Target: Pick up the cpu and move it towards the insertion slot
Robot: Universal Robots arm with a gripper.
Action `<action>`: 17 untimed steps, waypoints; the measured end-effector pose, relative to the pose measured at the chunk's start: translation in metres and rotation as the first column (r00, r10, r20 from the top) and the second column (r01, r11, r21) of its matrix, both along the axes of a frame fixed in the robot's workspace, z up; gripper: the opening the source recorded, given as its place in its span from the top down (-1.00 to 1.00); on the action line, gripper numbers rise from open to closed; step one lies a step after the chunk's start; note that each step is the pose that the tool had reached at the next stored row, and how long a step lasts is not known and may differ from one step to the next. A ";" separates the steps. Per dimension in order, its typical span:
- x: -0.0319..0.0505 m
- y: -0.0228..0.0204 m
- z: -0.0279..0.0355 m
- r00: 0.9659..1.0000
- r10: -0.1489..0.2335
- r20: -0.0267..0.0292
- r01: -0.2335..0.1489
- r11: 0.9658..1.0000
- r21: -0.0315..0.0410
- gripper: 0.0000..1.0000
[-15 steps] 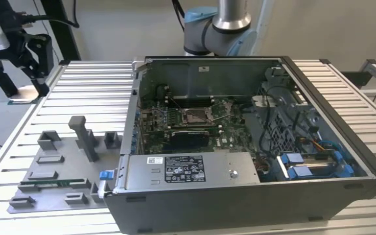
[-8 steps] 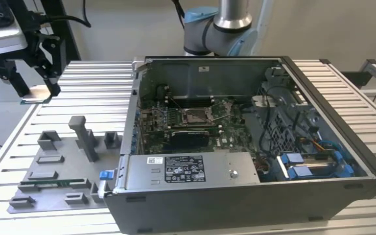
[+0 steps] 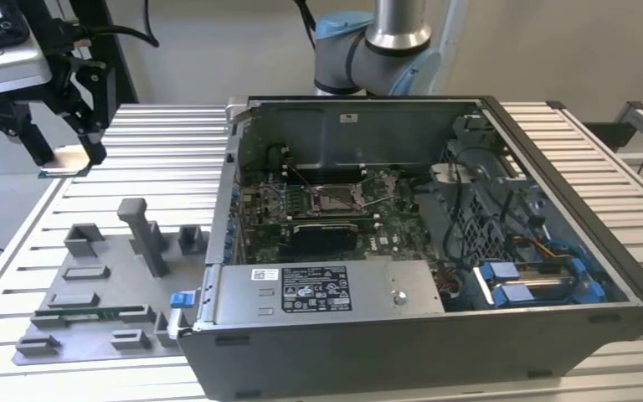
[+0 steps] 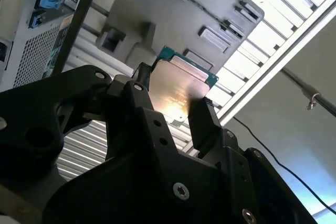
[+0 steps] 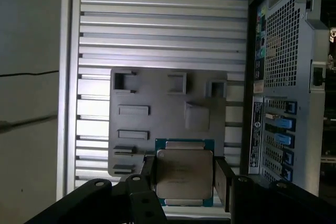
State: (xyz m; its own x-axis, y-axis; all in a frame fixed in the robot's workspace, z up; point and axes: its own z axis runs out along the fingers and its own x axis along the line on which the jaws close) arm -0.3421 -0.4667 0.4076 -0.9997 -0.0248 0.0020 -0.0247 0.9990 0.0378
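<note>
The cpu (image 5: 184, 174) is a flat square chip with a silvery top and a green rim. It sits clamped between the black fingers of my gripper (image 5: 185, 180), which is shut on its two sides. The cpu (image 4: 178, 90) and the gripper (image 4: 170, 97) are also seen in the second wrist view. In the exterior view the gripper (image 3: 69, 157) hangs high at the left, above the slatted table beyond the grey tray, with the cpu (image 3: 66, 163) showing tan at its tips. The insertion slot (image 3: 338, 199) lies open inside the computer case, well to the exterior view's right of the gripper.
A grey plastic tray (image 3: 98, 280) with recesses and an upright post (image 3: 143, 234) lies below the gripper, with a green memory stick (image 3: 93, 314) in it. The open computer case (image 3: 489, 151) has tall walls around the board. The arm's base (image 3: 372, 42) stands behind the case.
</note>
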 end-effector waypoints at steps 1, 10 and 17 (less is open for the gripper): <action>0.0017 0.0000 0.0000 1.000 0.000 0.000 0.000 1.000 0.000 1.00; 0.0335 0.0001 0.0001 1.000 0.000 -0.001 0.000 1.000 0.000 1.00; 0.0651 0.0001 0.0000 1.000 0.000 -0.003 0.000 1.000 0.000 1.00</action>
